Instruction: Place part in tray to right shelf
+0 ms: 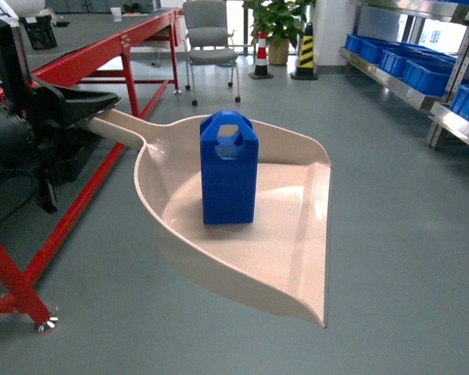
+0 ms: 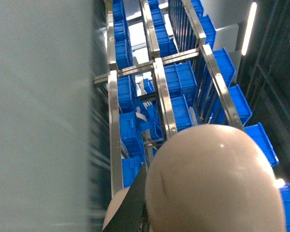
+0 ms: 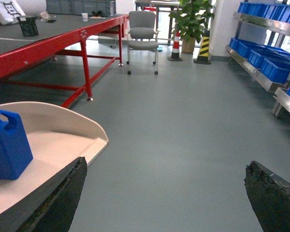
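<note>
A cream dustpan-shaped tray (image 1: pixel 281 258) hangs in the air above a grey floor (image 1: pixel 406 234), held level by its long straight handle. The left gripper (image 1: pixel 90 105), a black clamp at the left edge of the head view, is closed around that handle where the handle meets the arm. A small bright-blue part (image 1: pixel 229 168), shaped like a tiny jerrycan with a cut-out handle on top, stands upright on the tray's flat bottom, near the back wall and well away from the open front lip. The right gripper (image 3: pixel 164 193) shows only in its own wrist view, as two dark fingertips (image 3: pixel 63 193) at the lower corners with a wide gap between them, so it is open and holds nothing; its left fingertip lies in front of the tray's edge, though whether they touch cannot be told. In that same view the part sits at the far left on the tray. A steel shelf (image 1: pixel 406 86) with blue crates (image 1: pixel 426 74) runs along the right side of the room, well apart from the tray. A red-framed table (image 1: pixel 102 55) stands to the left, and farther back are a grey chair (image 1: pixel 209 43), a striped cone (image 1: pixel 260 55) and a potted plant (image 1: pixel 277 23). The left wrist view shows the tray's rounded underside close up, with steel rails and blue crates beyond.
</note>
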